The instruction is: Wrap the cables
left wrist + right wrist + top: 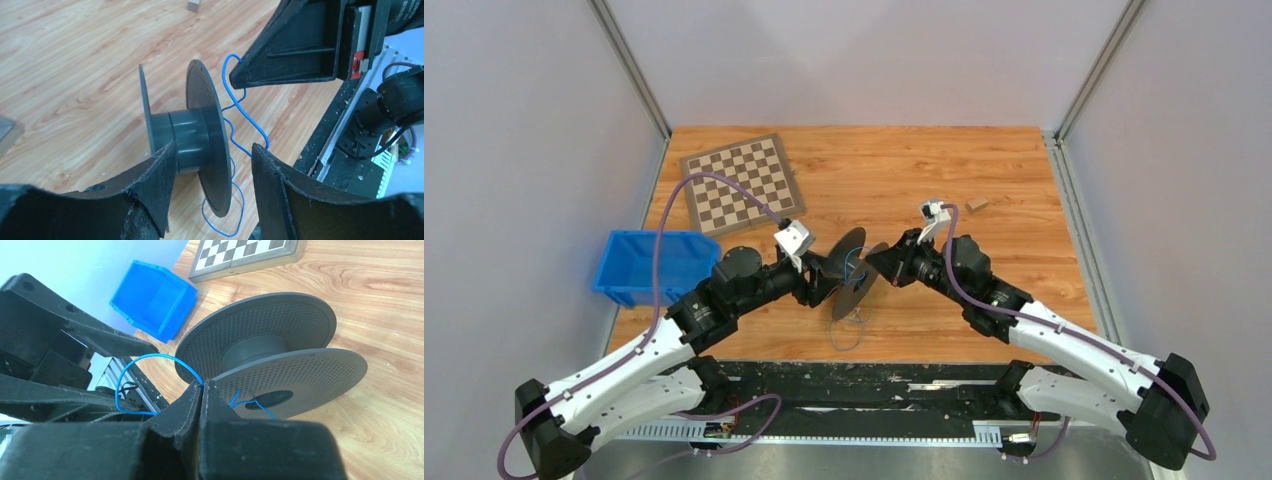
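Observation:
The cables are one thin blue wire (856, 262) running between the two grippers and ending in a loose loop on the wood in front of the spool. A dark grey two-disc spool (852, 278) stands on edge mid-table. My left gripper (214, 148) is open: one finger sits between the discs by the hub, the other outside the near disc (212, 130), with a gap showing. The wire (241, 114) snakes past that outer fingertip. My right gripper (202, 386) is shut on the wire (150, 356) beside the spool (280, 340); a strand enters the disc's centre hole.
A blue bin (649, 262) sits at the table's left edge and a chessboard (739, 182) behind it. A small wooden block (976, 204) lies at the back right. The two grippers (879, 262) face each other closely across the spool.

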